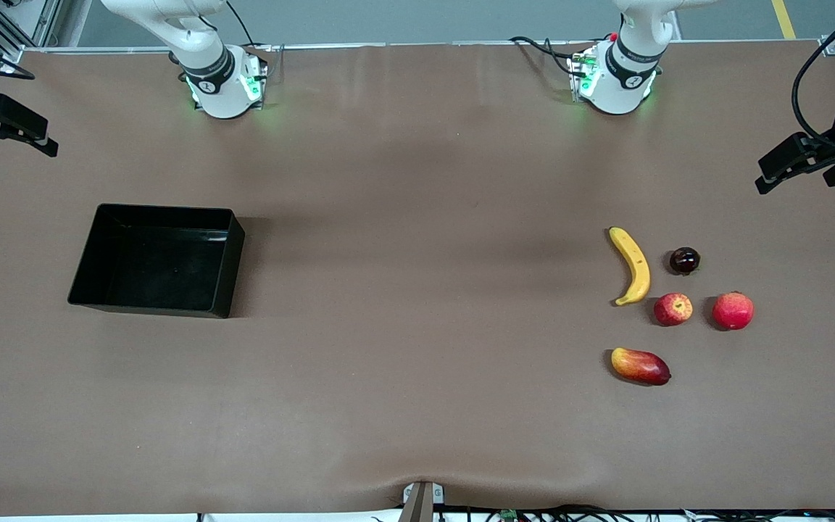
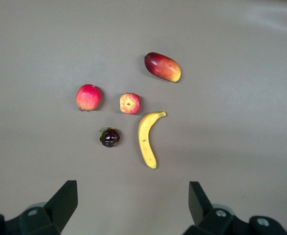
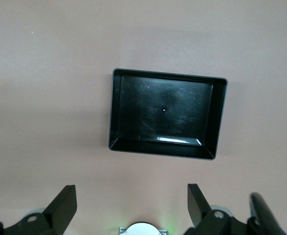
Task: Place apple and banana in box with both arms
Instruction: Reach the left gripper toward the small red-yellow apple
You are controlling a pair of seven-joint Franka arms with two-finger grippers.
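Two grippers wait high, fingers spread: left gripper [image 2: 131, 205], right gripper [image 3: 132, 208] | your apple [image 1: 673, 309] lies near banana [image 1: 633, 266] at left arm's bench end | box [image 1: 159, 259] sits well apart, empty.

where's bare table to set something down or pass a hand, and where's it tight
The widest bare patch lies between the box and the banana. The box itself holds nothing. It is crowded at the left arm's end: banana, apple, dark fruit, pink-red fruit and mango-like fruit cluster together. Both grippers hang open, the left gripper above the fruit, the right gripper above the box.
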